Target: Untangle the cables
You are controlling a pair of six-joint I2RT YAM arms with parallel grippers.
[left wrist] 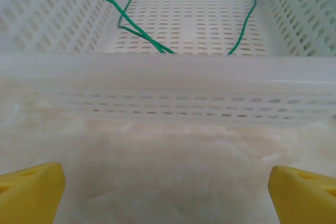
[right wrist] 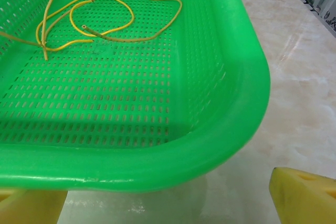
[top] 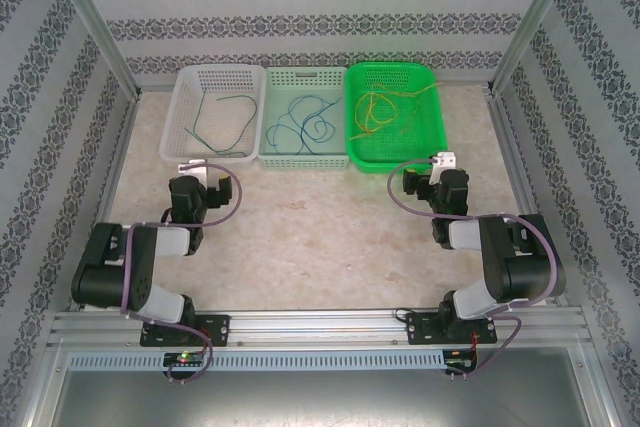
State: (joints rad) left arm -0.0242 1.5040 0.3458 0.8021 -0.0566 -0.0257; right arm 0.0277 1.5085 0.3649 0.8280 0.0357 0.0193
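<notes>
The green cable [left wrist: 254,4], blue cable [top: 300,129] and yellow cable [right wrist: 136,40] are lying apart in three baskets [top: 303,161] along the table's [top: 320,237] far edge, left gripper [left wrist: 168,187] and right gripper [right wrist: 168,198] hanging released and empty, so the untangling is looking about finished.

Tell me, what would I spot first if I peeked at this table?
Three baskets stand in a row at the far side. The bright green basket on the right pops out most, with curly yellow cables inside. The middle basket holds blue cables, and the white basket on the left holds dark green cables.
</notes>
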